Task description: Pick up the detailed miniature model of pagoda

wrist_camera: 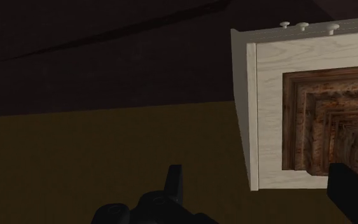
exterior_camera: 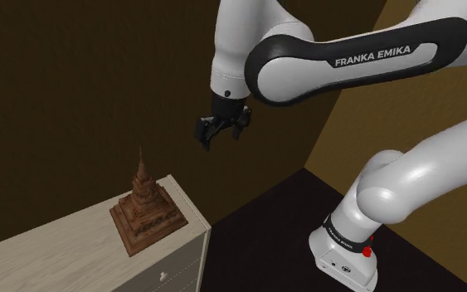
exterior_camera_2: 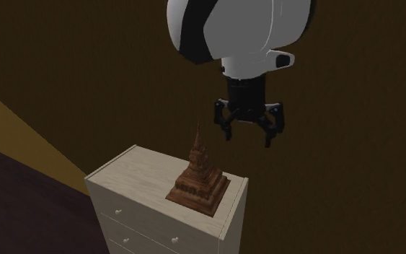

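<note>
Clerk: Entry 1, the largest piece?

Keeper: Arm (exterior_camera: 339,58). White with dark joints, reaching from its stand toward the shoulder view's left.

Clerk: Entry 2?

Keeper: Dresser (exterior_camera: 57,236). Pale wood, with small round knobs (exterior_camera_2: 118,211) on the drawer fronts. It stands against a dark brown wall (exterior_camera: 74,75).

Clerk: Entry 3, the piece wanted?

Keeper: Pagoda (exterior_camera: 146,207). Brown, with a stepped square base that narrows tier by tier to a thin spire. It stands upright on the dresser top, near the end closest to the arm. Nothing touches it.

Clerk: Entry 4?

Keeper: Gripper (exterior_camera: 219,133). All black, its 2 fingers (wrist_camera: 174,184) spread wide with nothing between them. It hangs in the air above the level of the spire tip and off to the shoulder view's right. In the wrist view its midline falls past the dresser's end, and the pagoda lies over toward 1 finger.

Clerk: Handling note for the step in hand?

Keeper: As I judge it, this is the approach, and no grasp has begun. 3 points:
- Move sideways first, staying high, until the spire sits midway between the fingers. Descending from here would likely miss the pagoda or strike the dresser's edge.
- Come straight down with the fingers kept wide, 1 on each side of the spire, so the tip is not knocked.
- Close on the upper tiers. The base looks too broad for this opening, and the spire looks too thin and tapered to hold firmly. Set the pads against 2 opposite flat faces, not the corners.
</note>
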You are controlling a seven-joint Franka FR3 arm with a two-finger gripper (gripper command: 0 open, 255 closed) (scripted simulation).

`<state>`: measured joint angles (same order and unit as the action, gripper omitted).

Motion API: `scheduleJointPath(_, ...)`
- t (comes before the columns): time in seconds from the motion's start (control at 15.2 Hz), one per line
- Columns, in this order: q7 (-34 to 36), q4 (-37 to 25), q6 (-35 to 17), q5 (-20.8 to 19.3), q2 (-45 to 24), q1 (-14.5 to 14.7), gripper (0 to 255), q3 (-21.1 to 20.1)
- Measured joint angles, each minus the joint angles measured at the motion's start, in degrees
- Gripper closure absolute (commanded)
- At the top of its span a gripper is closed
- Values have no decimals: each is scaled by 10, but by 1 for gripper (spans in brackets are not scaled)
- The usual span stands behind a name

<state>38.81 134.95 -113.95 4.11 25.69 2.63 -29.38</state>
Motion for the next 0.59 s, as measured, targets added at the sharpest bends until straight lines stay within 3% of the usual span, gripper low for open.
scheduleJointPath(0.33,113,-61,-46,-80,-99,-27,0,-85)
scheduleJointPath(0.59,231,-129,-58,-194,-208,-46,0,-151)
